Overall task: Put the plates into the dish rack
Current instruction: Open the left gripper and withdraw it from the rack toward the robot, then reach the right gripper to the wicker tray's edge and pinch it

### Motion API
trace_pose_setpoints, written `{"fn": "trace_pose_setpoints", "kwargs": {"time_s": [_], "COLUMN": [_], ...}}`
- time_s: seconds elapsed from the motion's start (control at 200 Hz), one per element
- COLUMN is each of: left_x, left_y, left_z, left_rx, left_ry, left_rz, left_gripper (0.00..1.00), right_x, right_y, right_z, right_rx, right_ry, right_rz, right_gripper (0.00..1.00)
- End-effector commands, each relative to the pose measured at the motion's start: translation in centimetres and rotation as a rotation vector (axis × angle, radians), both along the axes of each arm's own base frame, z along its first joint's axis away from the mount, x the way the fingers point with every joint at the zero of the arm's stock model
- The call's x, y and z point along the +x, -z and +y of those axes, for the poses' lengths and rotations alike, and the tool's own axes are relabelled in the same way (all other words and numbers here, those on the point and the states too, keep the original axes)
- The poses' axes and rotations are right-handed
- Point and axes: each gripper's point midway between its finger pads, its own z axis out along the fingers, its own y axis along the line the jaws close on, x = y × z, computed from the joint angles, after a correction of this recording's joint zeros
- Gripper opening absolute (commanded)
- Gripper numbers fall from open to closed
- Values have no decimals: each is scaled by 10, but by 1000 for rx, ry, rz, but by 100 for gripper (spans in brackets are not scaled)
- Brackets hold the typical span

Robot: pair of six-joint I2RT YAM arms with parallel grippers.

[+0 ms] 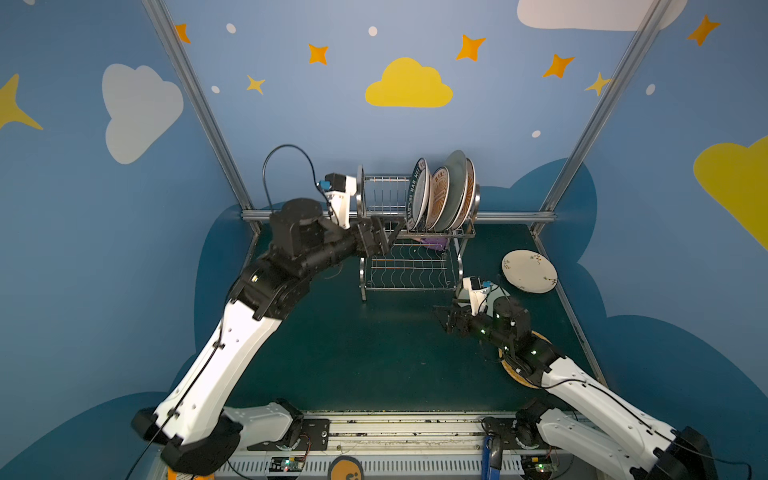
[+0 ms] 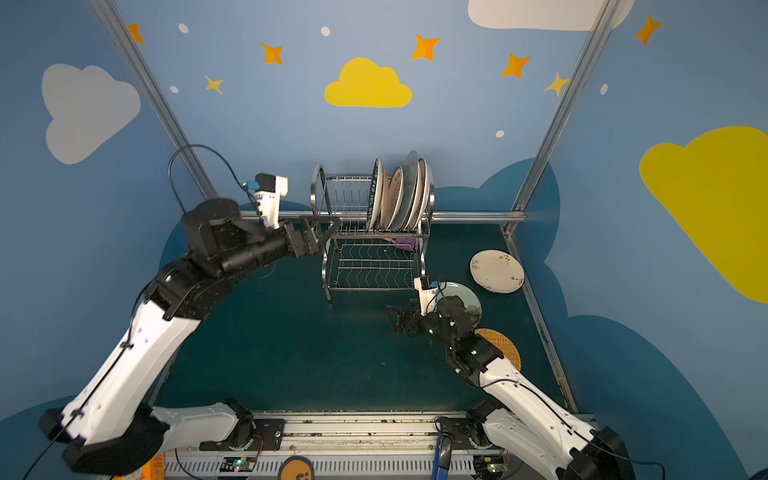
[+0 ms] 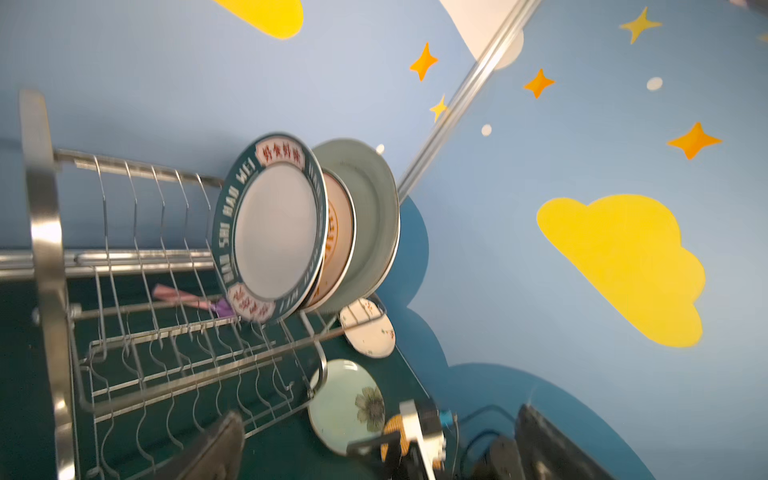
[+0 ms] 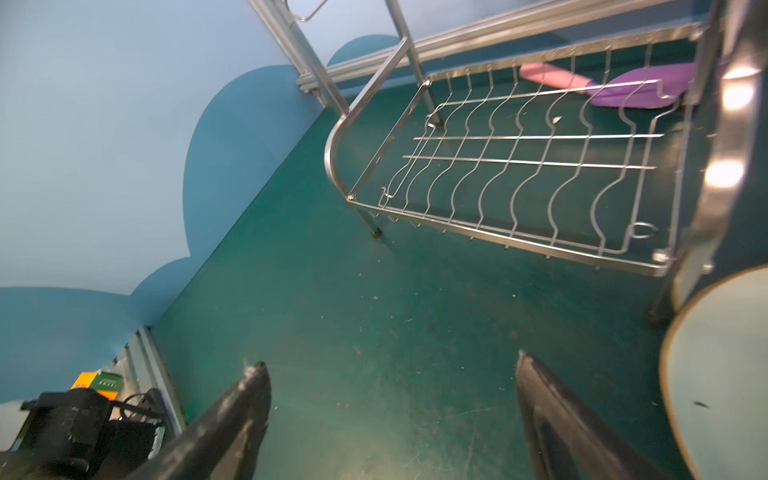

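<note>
— Where is the left gripper [image 1: 392,232]?
— At the front of the shiny steel wire dish rack's [image 1: 409,286] upper tier. Its jaws are wide and empty. The white round plate with a dark lettered rim [image 1: 419,195] stands upright near it, apart, leftmost of four.
— And the right gripper [image 1: 441,319]?
— Also spread wide and empty, low over the dark green tabletop [image 1: 374,353]. The pale green round flower plate [image 2: 465,297] lies just beside it.

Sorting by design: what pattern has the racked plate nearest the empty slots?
Front racked plate: dark teal lettered rim, white centre; left wrist view.
</note>
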Motion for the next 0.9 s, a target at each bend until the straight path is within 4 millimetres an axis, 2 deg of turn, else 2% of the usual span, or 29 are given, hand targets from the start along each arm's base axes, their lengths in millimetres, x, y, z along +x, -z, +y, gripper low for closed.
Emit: {"fn": "trace_pose_setpoints", "kwargs": {"time_s": [0.0, 0.085, 0.145, 0.275, 0.395, 0.536, 0.616, 0.726, 0.896], "left_x": [-43, -71, -82, -99, -107, -109, -109, -113, -113], "left_y": [15, 52, 84, 147, 182, 208, 213, 210, 211], "left_z": [3, 12, 19, 26, 30, 33, 32, 27, 28], "left_rx": [-52, -52, -50, -28, -17, 9, 7, 11, -5], "left_ry": [125, 167, 166, 178, 179, 163, 171, 215, 226], "left_rz": [-19, 23, 64, 144, 207, 243, 255, 261, 274], "left_gripper": [100, 100, 100, 100, 100, 100, 100, 100, 100], "right_x": [2, -4, -7, -12, -14, -21, -28, -39, -58], "right_y": [-7, 3, 12, 35, 63, 95, 108, 112, 115], "right_z": [-24, -38, -50, -81, -115, -167, -196, -235, -275], "right_rx": [-27, -7, 7, 17, 33, 57, 98, 99, 151], "right_ry": [105, 146, 183, 305, 463, 707, 850, 1042, 1237], "right_rz": [51, 132, 190, 317, 457, 608, 686, 709, 738], "right_gripper": [90, 90, 90, 90, 90, 92, 92, 92, 92]}}
